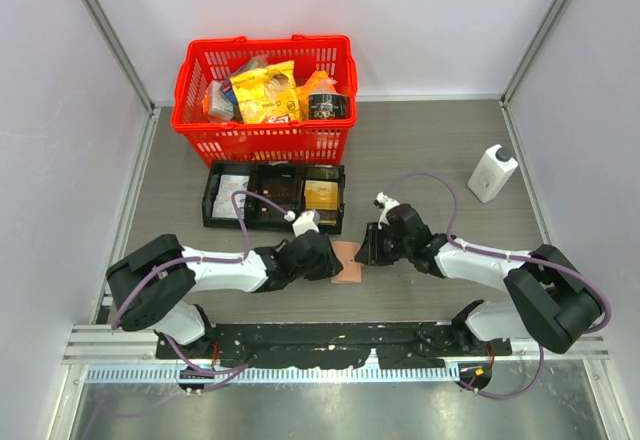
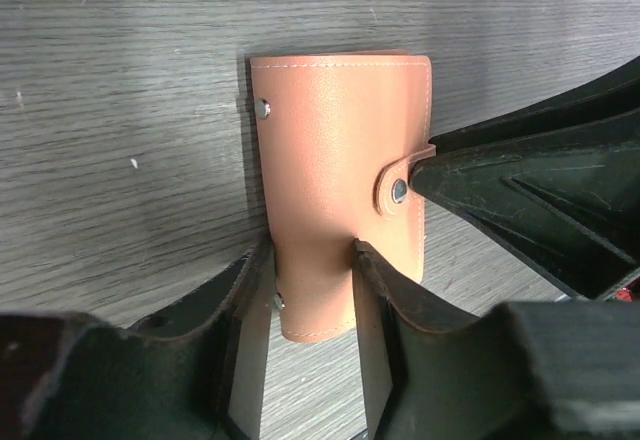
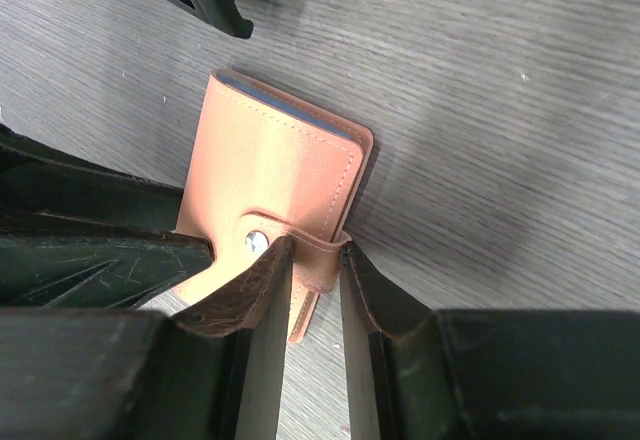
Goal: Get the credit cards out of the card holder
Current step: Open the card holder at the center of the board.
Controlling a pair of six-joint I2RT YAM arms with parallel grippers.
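The tan-pink card holder [image 1: 347, 260] lies folded shut on the table between my two grippers. In the left wrist view the card holder [image 2: 340, 140] runs away from the camera. My left gripper [image 2: 310, 250] is closed over its near end, one finger at the left edge and the other pressing on the top face. My right gripper [image 3: 315, 245] is shut on the little snap tab [image 3: 322, 260], which wraps round the holder's edge. The right gripper's finger [image 2: 520, 190] meets the tab from the right. The credit cards are hidden inside the closed holder.
A black three-compartment tray [image 1: 210, 200] sits just behind the holder, with a yellowish flat thing [image 1: 321, 195] in its right compartment. Behind it stands a red basket [image 1: 265, 145] of groceries. A white bottle [image 1: 492, 172] stands at the right.
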